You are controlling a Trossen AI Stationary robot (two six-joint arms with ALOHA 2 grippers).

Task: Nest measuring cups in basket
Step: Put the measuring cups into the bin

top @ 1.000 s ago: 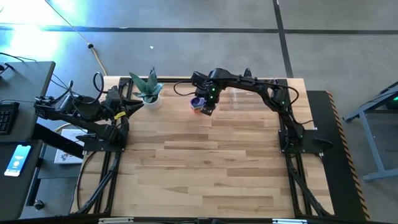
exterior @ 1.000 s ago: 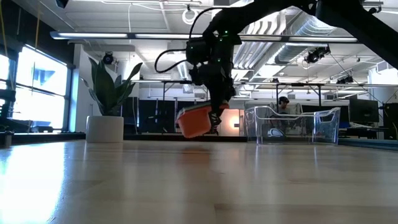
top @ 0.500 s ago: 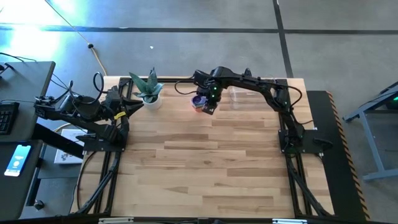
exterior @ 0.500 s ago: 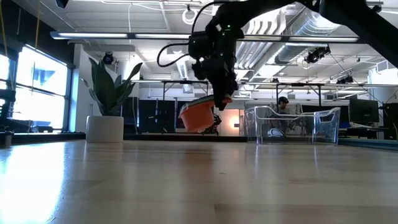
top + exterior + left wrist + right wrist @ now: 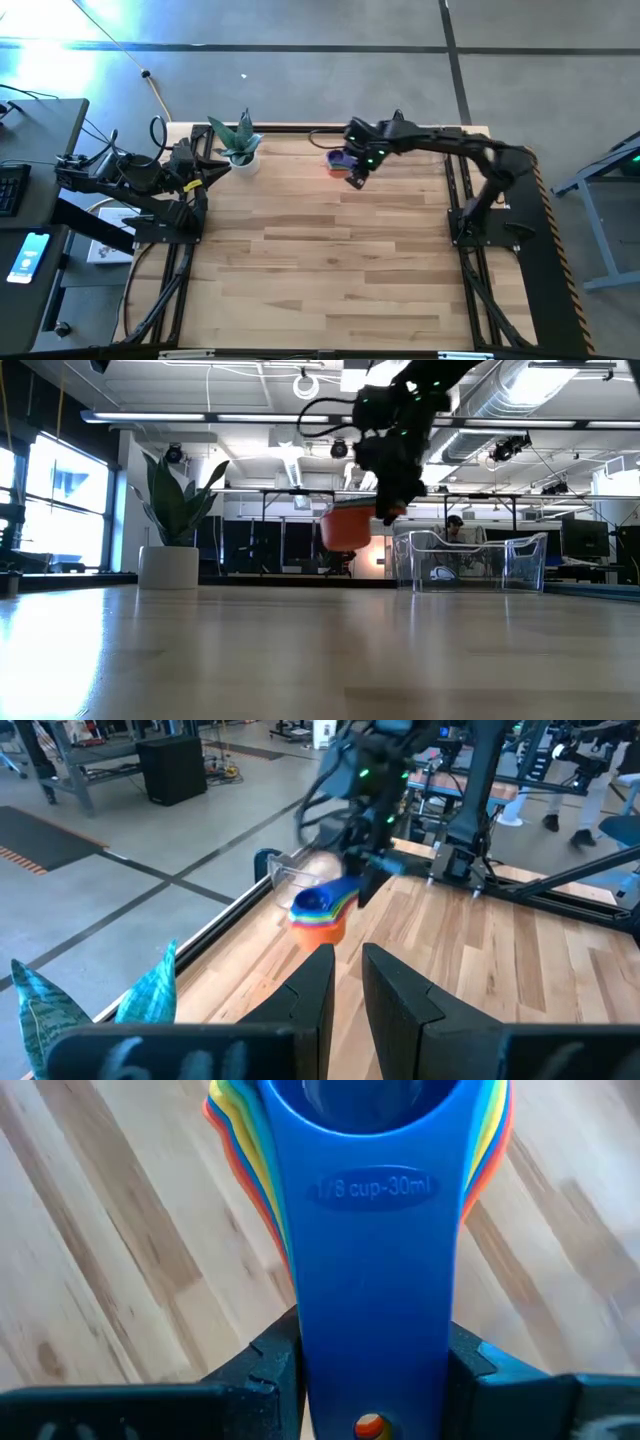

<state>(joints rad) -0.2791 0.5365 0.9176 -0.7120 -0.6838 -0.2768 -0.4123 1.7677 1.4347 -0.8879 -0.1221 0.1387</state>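
From above, your right gripper point(image 5: 356, 175) holds the stack of cups point(image 5: 340, 160) over the table's point(image 5: 330, 260) far edge, near the clear basket point(image 5: 395, 153), which is hard to make out here. The left gripper point(image 5: 205, 172) waits at the left edge, by the plant point(image 5: 238, 145).

At table level, the cups hang clear of the wood, just left of the basket.

Your left wrist's fingers point(image 5: 310, 995) stand apart, empty.

Your right wrist shows the fingers clamping the blue handle point(image 5: 372, 1280). The cups look light, stiff and slippery, so keep hold at the handles.

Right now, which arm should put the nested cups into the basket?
Right. The right gripper already holds the measuring cups above the table beside the basket; the left gripper waits by the plant.
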